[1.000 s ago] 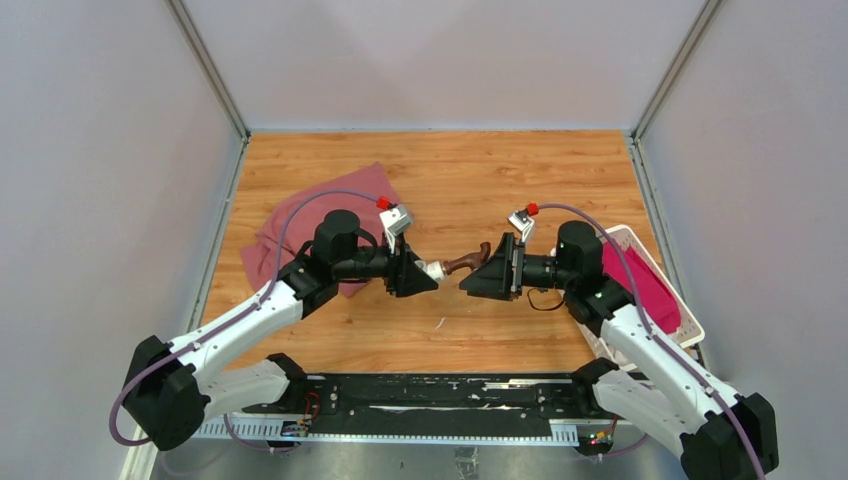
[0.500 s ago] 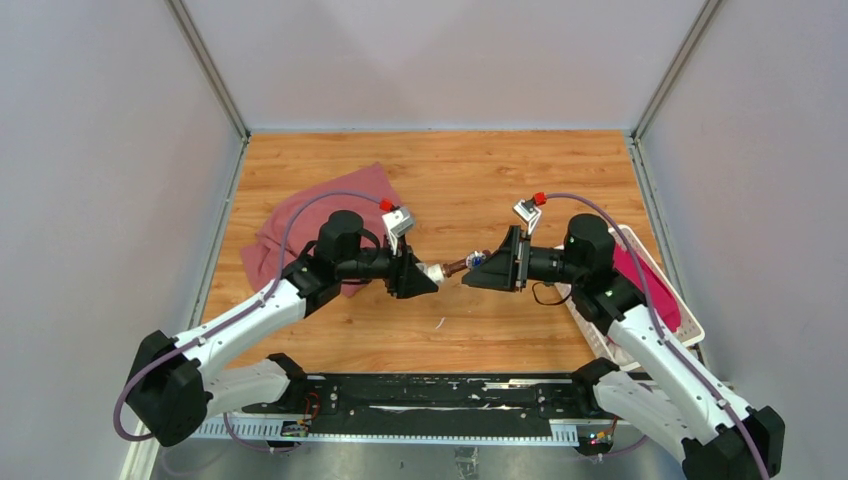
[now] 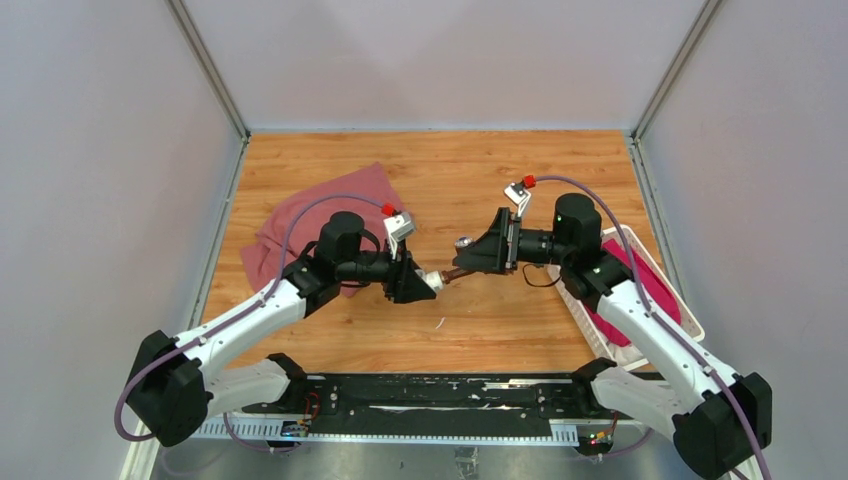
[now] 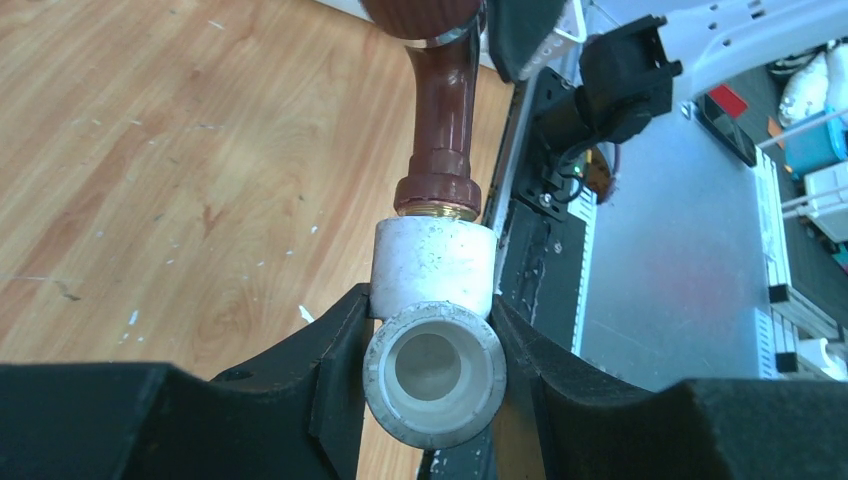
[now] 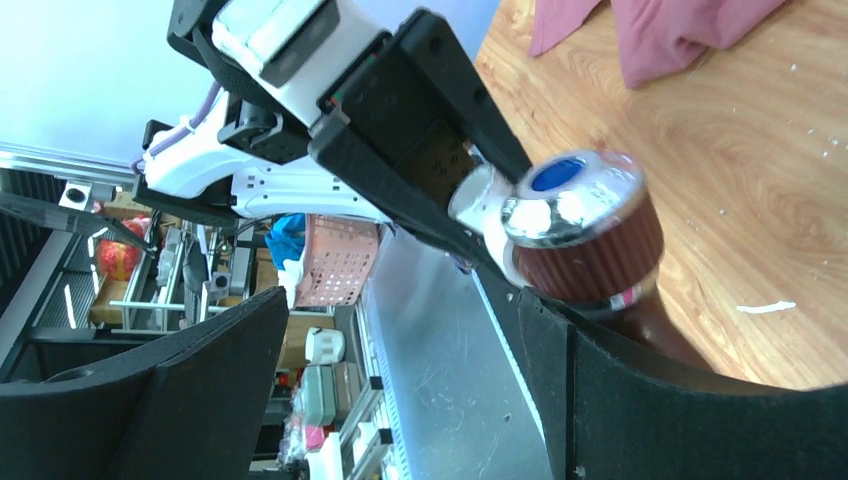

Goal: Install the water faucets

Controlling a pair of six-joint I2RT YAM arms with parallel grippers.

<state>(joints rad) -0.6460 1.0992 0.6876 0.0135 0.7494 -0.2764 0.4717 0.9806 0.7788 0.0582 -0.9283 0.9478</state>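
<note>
My left gripper (image 3: 412, 282) is shut on the white plastic pipe fitting (image 3: 432, 281), held above the table's middle. In the left wrist view the fitting (image 4: 433, 300) sits between both fingers (image 4: 330, 350), its open socket facing the camera. The dark reddish-brown tap (image 4: 445, 110) stands in the fitting's other end, with a brass thread showing at the joint. My right gripper (image 3: 480, 254) is at the tap's far end (image 3: 458, 270). In the right wrist view its jaws (image 5: 400, 310) are wide apart with nothing between them. The tap's ribbed knob with its silvery cap (image 5: 580, 230) rests beside one finger (image 5: 640, 400).
A pink-red cloth (image 3: 300, 225) lies on the wooden table behind my left arm. A white slatted basket (image 3: 668, 318) with another pink cloth in it stands at the right edge under my right arm. A small white scrap (image 3: 440, 322) lies near the front.
My right gripper has rolled and shifted up and back. The tap's silvery knob now points away from the table. My left gripper still holds the fitting.
</note>
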